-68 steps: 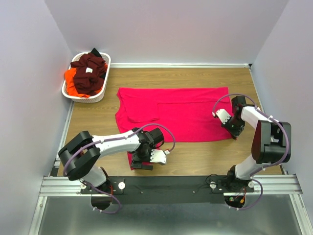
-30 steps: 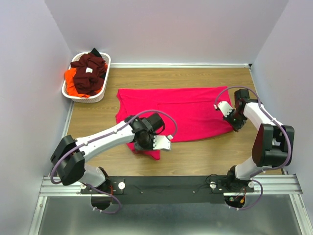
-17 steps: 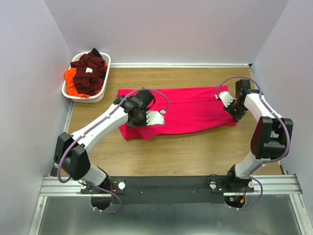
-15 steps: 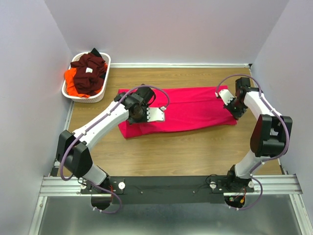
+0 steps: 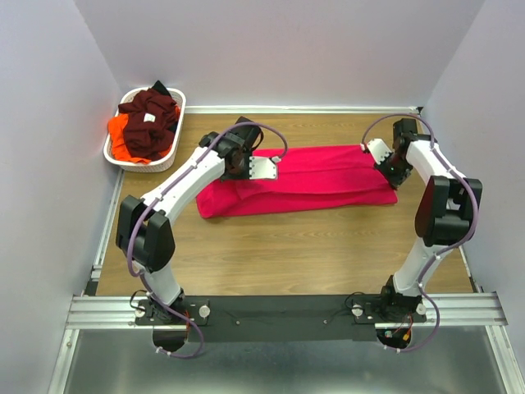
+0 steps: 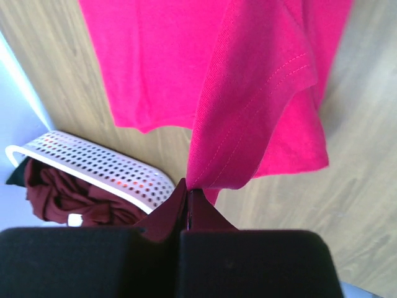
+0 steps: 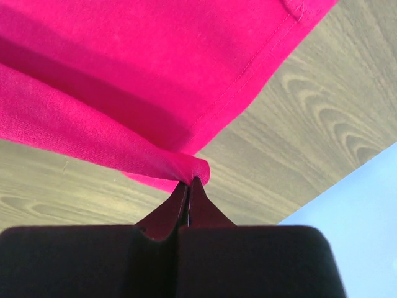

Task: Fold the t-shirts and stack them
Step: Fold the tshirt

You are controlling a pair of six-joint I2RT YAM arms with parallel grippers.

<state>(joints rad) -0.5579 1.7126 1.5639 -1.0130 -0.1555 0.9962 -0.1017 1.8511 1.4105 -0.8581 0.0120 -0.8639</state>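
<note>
A bright pinkish-red t-shirt (image 5: 316, 179) lies folded lengthwise into a long band across the middle of the table. My left gripper (image 5: 248, 156) is at its far left edge, shut on a raised fold of the cloth (image 6: 248, 81); the tips (image 6: 188, 187) pinch the hem. My right gripper (image 5: 385, 158) is at the far right end, shut on a rolled edge of the same shirt (image 7: 155, 62), the tips (image 7: 190, 181) closed tight. Dark maroon t-shirts (image 5: 150, 121) and an orange one (image 5: 120, 136) are heaped in the basket.
The white oval basket (image 5: 174, 153) stands at the far left corner, close to my left arm; its perforated rim (image 6: 93, 167) shows in the left wrist view. Lilac walls close in the table on three sides; the right wall (image 7: 353, 211) is near my right gripper.
Both grippers have carried the shirt's near edge toward the far side, laying it over the rest. The shirt went from a wide spread to a narrow band.
</note>
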